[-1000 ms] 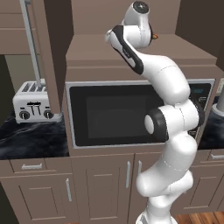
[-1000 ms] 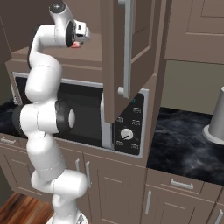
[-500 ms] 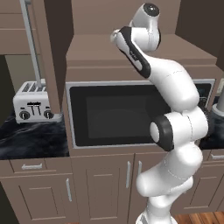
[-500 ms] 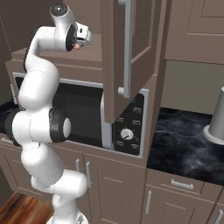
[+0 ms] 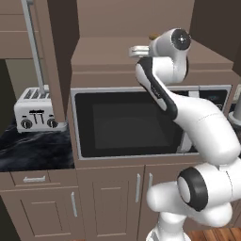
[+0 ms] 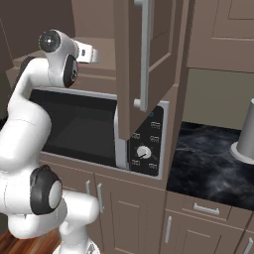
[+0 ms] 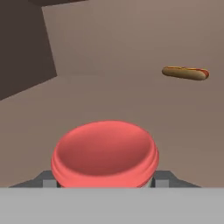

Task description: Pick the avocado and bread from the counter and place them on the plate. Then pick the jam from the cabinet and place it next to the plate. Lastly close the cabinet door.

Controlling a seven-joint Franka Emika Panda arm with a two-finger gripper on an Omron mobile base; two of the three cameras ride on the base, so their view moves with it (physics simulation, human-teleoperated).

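The jam (image 7: pixel 105 153), a squat red-pink jar, sits low in the hand view with the cabinet's brown shelf behind it. My gripper (image 7: pixel 106 178) has one dark fingertip against each side of the jar, shut on it. From the base views the hand (image 5: pixel 135 50) (image 6: pixel 93 54) reaches into the open cabinet (image 5: pixel 108 56) above the microwave. The cabinet door (image 6: pixel 131 74) stands swung open, its silver bar handle (image 6: pixel 144 49) towards me. The avocado, bread and plate are out of view.
A hot dog (image 7: pixel 185 73) (image 5: pixel 153 36) lies further back on the shelf. Below are the microwave (image 5: pixel 132 122) and a toaster (image 5: pixel 35 110). A grey paper-towel holder (image 6: pixel 246 136) stands on the black counter (image 6: pixel 208 168). Another open door (image 5: pixel 54 56) hangs on the left.
The arm's upper links have swung round and the hand has shifted slightly lower in the cabinet. The fingers have drawn a little closer on the jam.
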